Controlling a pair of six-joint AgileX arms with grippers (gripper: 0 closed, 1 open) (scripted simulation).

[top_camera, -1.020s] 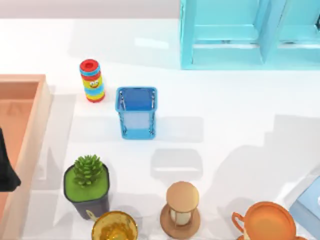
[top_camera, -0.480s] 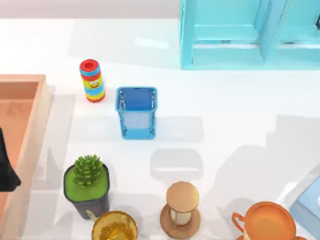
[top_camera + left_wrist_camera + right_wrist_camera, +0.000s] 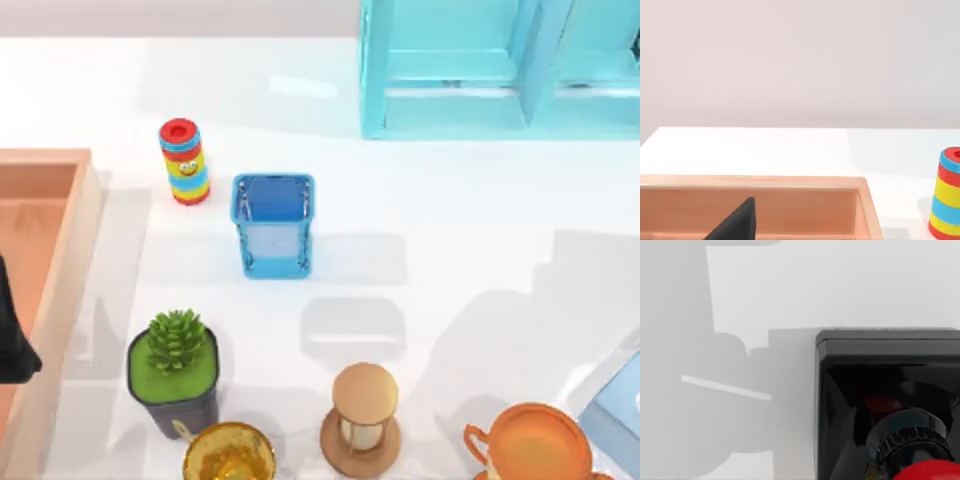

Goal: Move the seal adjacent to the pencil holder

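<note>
step: the seal [image 3: 890, 405] is seen close under the right wrist camera, standing on white table, not yet beside the pencil holder [image 3: 274, 225] | right fingers: state cannot be told | advice: seal is to be kept upright, set down just beside the pencil holder, clear of the striped cylinder [image 3: 185, 161] | left arm: parked over the wooden tray [image 3: 50, 250]

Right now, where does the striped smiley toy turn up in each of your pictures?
Top view: the striped toy stands upper left, between the tray and the pencil holder.
Left wrist view: the toy stands at the picture's edge, past the tray's corner.
Right wrist view: the seal on the white table.
Shared landmark: the tray, beside the toy in the top and left wrist views.
</note>
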